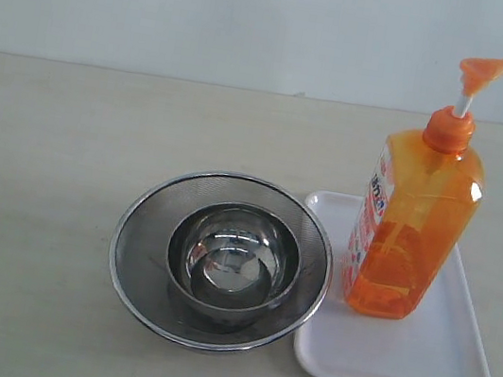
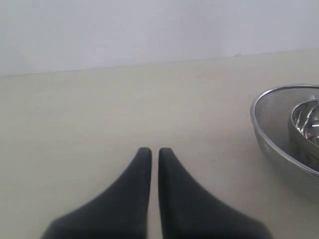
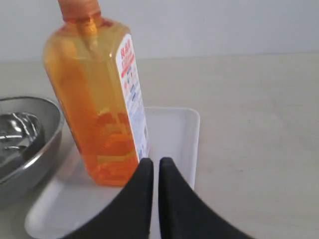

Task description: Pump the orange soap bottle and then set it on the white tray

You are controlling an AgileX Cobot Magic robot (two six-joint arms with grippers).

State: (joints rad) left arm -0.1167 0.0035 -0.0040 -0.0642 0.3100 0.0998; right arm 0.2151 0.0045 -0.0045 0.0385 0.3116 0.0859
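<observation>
The orange soap bottle (image 1: 413,224) stands upright on the white tray (image 1: 415,363), near the tray's left side, its pump head (image 1: 485,71) raised. In the right wrist view the same bottle (image 3: 99,99) rises from the tray (image 3: 174,134) just beyond my right gripper (image 3: 155,162), which is shut, empty and apart from it. My left gripper (image 2: 154,152) is shut on nothing over bare table. Neither gripper shows in the exterior view.
A round steel mesh strainer (image 1: 143,238) holding a steel bowl (image 1: 233,257) sits against the tray's left edge. The strainer's rim (image 2: 264,129) shows in the left wrist view. Beige tabletop (image 1: 44,165) runs back to a pale wall.
</observation>
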